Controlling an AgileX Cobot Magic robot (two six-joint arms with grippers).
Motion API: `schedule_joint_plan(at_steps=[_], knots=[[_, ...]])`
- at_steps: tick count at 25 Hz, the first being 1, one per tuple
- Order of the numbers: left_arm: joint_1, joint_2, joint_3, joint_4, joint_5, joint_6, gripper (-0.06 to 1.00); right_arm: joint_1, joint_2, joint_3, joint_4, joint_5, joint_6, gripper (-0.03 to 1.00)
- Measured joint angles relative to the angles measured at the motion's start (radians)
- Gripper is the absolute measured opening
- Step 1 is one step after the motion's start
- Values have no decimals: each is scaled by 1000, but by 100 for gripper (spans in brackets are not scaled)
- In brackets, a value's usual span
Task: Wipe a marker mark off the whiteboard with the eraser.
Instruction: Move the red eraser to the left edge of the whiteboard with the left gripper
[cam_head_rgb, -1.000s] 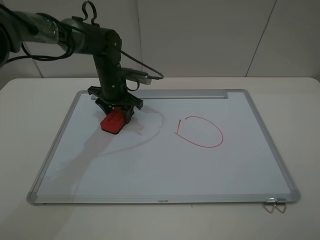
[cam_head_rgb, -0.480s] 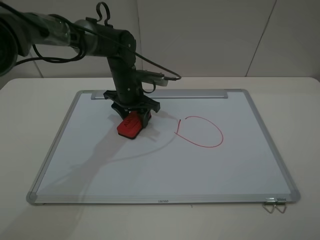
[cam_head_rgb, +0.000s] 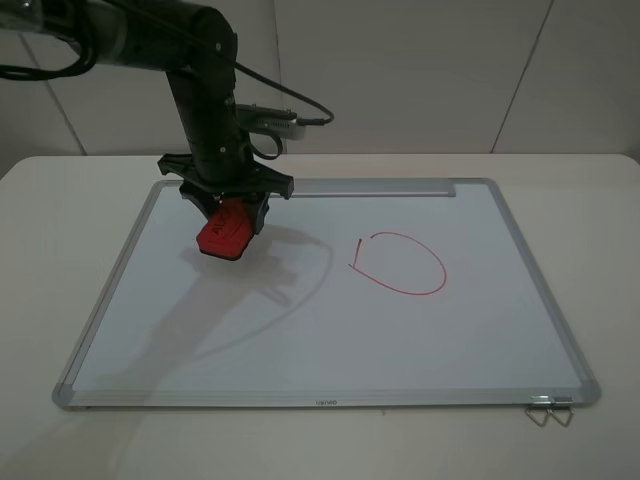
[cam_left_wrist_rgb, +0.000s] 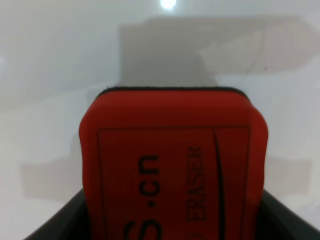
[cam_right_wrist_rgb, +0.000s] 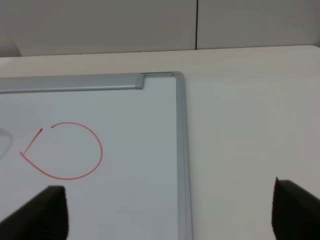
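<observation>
Silver-grey framing edges the near side of the whiteboard (cam_head_rgb: 330, 340), which lies flat on a pale table (cam_head_rgb: 40, 440); a small wire clip (cam_head_rgb: 548, 412) sits at its near right corner. Farther in, right of the middle, a thin red loop (cam_head_rgb: 400, 264) is drawn on the white surface, nearly closed, with a short straight stroke on its left side. Well apart from it, over the far left part of the board, the eraser (cam_head_rgb: 224, 233) is clamped in the left gripper (cam_head_rgb: 229, 208), whose black jaws press against two opposite sides of the block. The block is tilted, its free end lowest. The left wrist view shows its red top with dark lettering, a thin black felt edge along the free end, and a grey shadow (cam_left_wrist_rgb: 165, 55) on the board just beyond. The felt is lifted clear of the surface. Behind the gripper the tray strip (cam_head_rgb: 370, 188) runs along the board's far edge, and a black cable (cam_head_rgb: 285, 98) loops off the arm in front of the pale wall (cam_head_rgb: 450, 70). The right gripper (cam_right_wrist_rgb: 175, 220) shows only in its own camera: two dark fingertips (cam_right_wrist_rgb: 50, 212) spread wide with nothing between them, above the board's right frame, the loop beyond
</observation>
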Motion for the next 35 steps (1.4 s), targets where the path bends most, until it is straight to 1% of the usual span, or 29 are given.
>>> schedule_joint_plan(at_steps=[6,13,16,25,28,31,35], knots=[[26,-167,290,4,-137,-104,57,0,0,0,0,0,0,72],[39,-302,511,8,-236,-201,57,0,0,0,0,0,0,72],[40,-321,580,20,-268,-215,57,0,0,0,0,0,0,72],[40,-325,702,25,-305,-233,57,0,0,0,0,0,0,72],[40,-325,729,30,-371,-234,57,0,0,0,0,0,0,72],[45,-325,738,26,-458,-236,57,0,0,0,0,0,0,72],[70,-325,739,19,-491,-236,57,0,0,0,0,0,0,72]])
